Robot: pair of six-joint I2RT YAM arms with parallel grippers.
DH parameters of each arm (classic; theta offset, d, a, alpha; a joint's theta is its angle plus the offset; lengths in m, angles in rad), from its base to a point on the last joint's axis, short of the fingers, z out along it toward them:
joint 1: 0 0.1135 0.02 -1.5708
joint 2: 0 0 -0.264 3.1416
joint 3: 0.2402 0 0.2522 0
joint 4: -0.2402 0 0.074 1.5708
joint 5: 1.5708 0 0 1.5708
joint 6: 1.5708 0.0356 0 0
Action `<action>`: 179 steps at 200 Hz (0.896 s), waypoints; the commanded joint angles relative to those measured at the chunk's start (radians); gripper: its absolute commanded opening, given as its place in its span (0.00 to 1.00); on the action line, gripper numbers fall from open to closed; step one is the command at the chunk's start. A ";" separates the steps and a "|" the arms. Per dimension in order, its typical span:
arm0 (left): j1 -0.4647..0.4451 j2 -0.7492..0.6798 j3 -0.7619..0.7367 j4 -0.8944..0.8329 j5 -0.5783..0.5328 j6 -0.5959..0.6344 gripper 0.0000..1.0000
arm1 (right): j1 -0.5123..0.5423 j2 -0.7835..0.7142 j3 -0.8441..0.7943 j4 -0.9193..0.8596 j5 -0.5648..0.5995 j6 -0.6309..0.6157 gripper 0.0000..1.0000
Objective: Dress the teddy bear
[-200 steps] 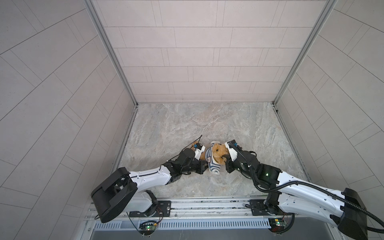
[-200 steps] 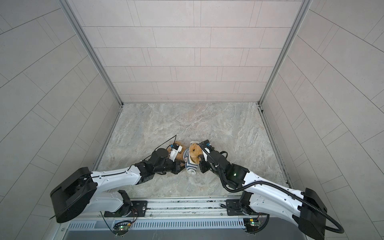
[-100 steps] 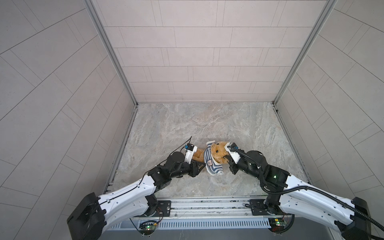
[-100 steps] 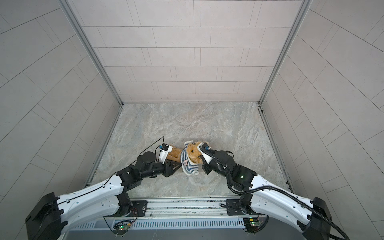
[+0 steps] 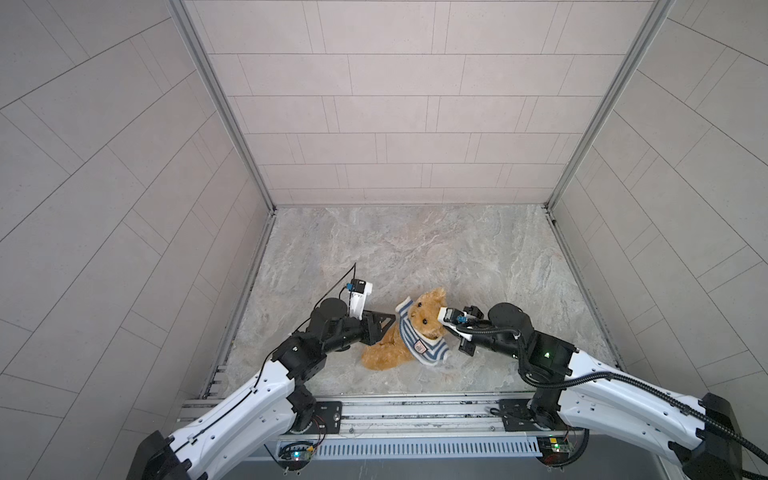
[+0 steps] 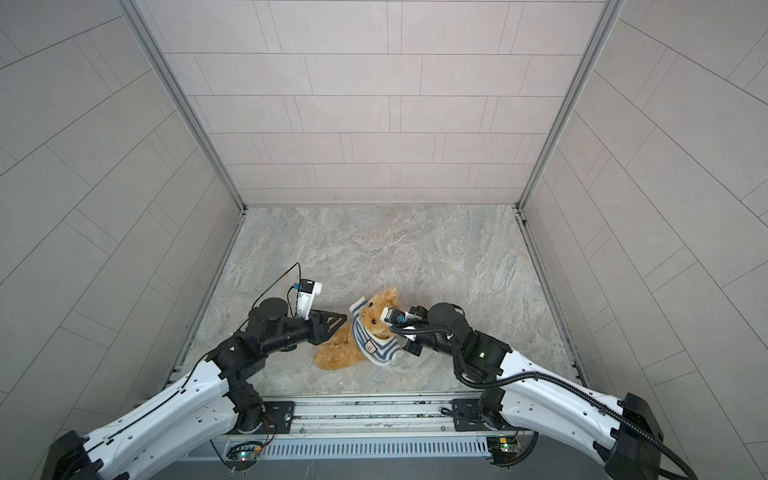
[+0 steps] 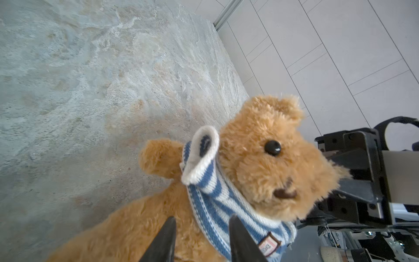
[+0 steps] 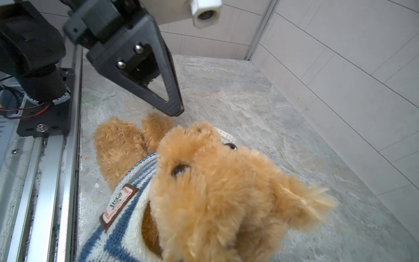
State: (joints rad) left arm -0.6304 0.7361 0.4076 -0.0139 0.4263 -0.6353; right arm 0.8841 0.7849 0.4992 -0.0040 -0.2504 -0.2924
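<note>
Because the head of the teddy bear fills the right wrist view, the fingers of the right gripper are hidden. They are pressed together behind the head, and what they pinch cannot be determined. In the left wrist view the bear's legs are cut off at the frame edge, and only 1 arm shows. Lettering on the shirt badge is blurred.

The bear lies on the marbled tabletop, near the front rail, between the 2 grippers. In both top views its long axis runs diagonally, with the legs toward the front left and the head toward the rear right. The head is raised off the surface, and the face is turned upward and toward the left arm.

The blue-and-white striped shirt is bunched round the neck. 1 empty sleeve stands up beside the bare arm.

The left gripper has its 2 fingers spread, with the tips just over the lower body. Contact cannot be confirmed.
</note>
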 commanded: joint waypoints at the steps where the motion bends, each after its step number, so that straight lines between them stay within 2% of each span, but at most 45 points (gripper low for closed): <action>1: 0.026 -0.001 0.025 0.014 0.062 -0.002 0.45 | -0.004 -0.024 0.019 0.057 -0.102 -0.090 0.00; 33: 0.026 0.016 0.026 0.068 0.119 -0.008 0.53 | -0.004 -0.015 0.018 0.071 -0.121 -0.096 0.00; 54: 0.026 0.026 0.025 0.057 0.104 -0.010 0.52 | -0.004 -0.021 0.007 0.101 -0.140 -0.100 0.00; 93: 0.028 0.029 0.009 0.054 0.061 -0.029 0.35 | -0.004 -0.069 -0.024 0.135 -0.148 -0.109 0.00; 107: 0.033 0.031 -0.004 0.072 0.060 -0.045 0.33 | -0.004 -0.087 -0.031 0.140 -0.156 -0.108 0.00; 138: 0.034 0.028 -0.015 0.135 0.102 -0.063 0.42 | -0.004 -0.076 -0.026 0.113 -0.139 -0.114 0.00; 155: 0.039 0.011 -0.020 0.117 0.087 -0.058 0.44 | -0.004 -0.068 -0.029 0.120 -0.137 -0.114 0.00; 179: 0.111 -0.019 -0.038 0.097 0.115 -0.078 0.45 | -0.004 -0.077 -0.037 0.124 -0.139 -0.121 0.00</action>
State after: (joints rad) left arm -0.5819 0.7494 0.3958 0.0731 0.5140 -0.6991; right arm 0.8841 0.7261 0.4660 0.0559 -0.3687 -0.3824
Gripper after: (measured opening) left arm 0.443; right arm 0.101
